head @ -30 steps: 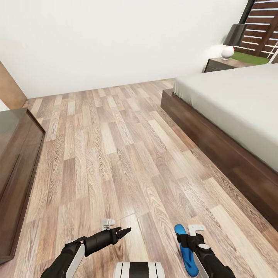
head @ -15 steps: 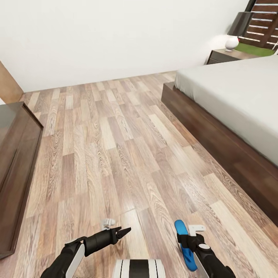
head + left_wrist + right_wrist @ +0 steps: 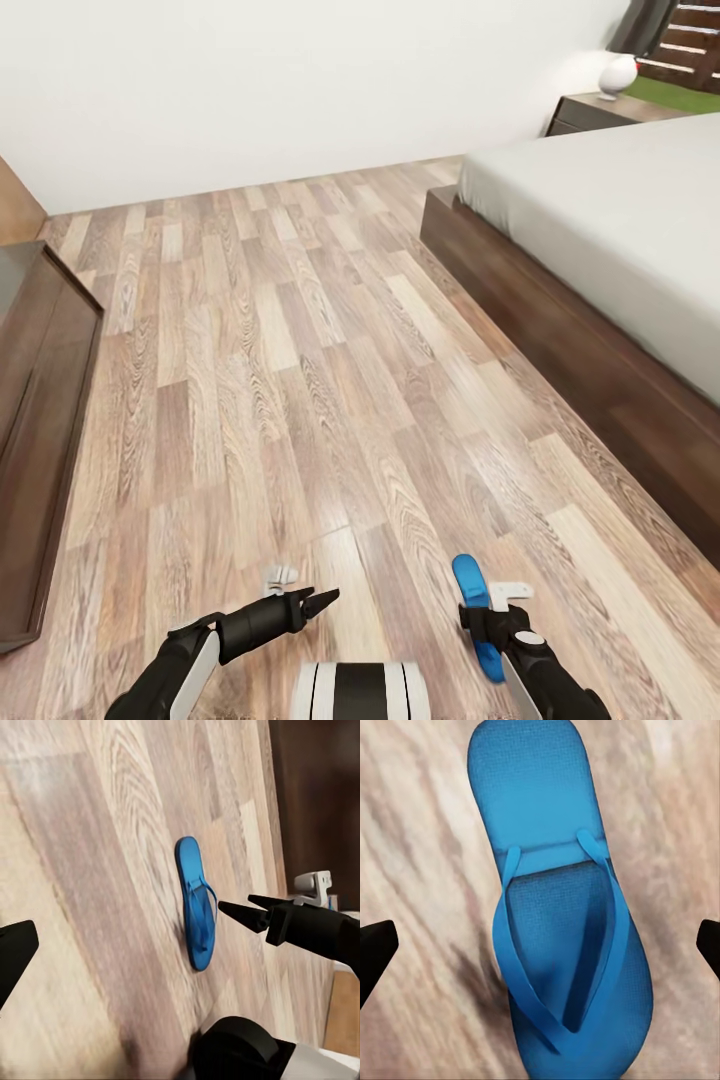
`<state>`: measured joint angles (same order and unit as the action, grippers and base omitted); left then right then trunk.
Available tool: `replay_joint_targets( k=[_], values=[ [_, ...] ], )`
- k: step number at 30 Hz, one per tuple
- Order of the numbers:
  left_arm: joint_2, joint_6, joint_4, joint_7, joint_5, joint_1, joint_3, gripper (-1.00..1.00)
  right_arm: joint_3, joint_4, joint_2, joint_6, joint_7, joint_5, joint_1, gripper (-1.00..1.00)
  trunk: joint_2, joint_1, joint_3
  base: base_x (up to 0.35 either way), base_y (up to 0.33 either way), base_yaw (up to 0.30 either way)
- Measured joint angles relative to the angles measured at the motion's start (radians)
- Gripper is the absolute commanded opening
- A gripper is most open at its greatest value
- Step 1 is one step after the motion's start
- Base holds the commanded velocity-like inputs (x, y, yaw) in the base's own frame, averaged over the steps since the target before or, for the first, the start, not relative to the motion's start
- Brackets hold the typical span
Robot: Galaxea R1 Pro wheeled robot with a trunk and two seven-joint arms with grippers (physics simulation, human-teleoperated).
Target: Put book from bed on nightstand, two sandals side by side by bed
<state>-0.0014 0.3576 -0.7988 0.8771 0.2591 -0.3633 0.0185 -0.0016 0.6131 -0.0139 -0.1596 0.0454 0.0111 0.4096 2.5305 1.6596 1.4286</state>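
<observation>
Item: my right hand [image 3: 497, 603], fingers spread wide, poised directly over one blue sandal [image 3: 474, 612] lying flat on the floor [image 3: 300, 400], its long axis running along the hand's reach. Left hand [image 3: 322, 601], tips apart and empty, sits farther off. Bed [image 3: 600, 250] lies beyond, right of the sandal.

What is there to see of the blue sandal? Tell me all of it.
The sandal is a bright blue flip-flop with a flat, finely textured sole, rounded at both ends, and a blue Y-shaped thong strap of the same foam-like look. It lies flat, strap side up, on the wood-plank floor, partly under the right gripper in the head view. That gripper's dark fingers stand wide apart on either side of it, not touching it. The bed lies further ahead to the right.
</observation>
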Motion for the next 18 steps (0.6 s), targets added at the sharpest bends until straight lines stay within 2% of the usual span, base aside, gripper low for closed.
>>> replay_joint_targets(
  k=[12,18],
  values=[
    [0.003,0.004,-0.001,0.004,0.003,0.000,0.003,1.00,0.001,0.000,0.000,0.000,0.000,0.000,0.000,1.00,0.003,0.005,0.046,0.000,0.000,0.000],
    [0.013,0.008,-0.033,0.022,0.008,0.000,0.005,1.00,0.001,0.001,-0.001,0.000,0.000,0.000,0.000,1.00,0.003,0.005,0.047,0.000,0.000,0.000]
  ],
)
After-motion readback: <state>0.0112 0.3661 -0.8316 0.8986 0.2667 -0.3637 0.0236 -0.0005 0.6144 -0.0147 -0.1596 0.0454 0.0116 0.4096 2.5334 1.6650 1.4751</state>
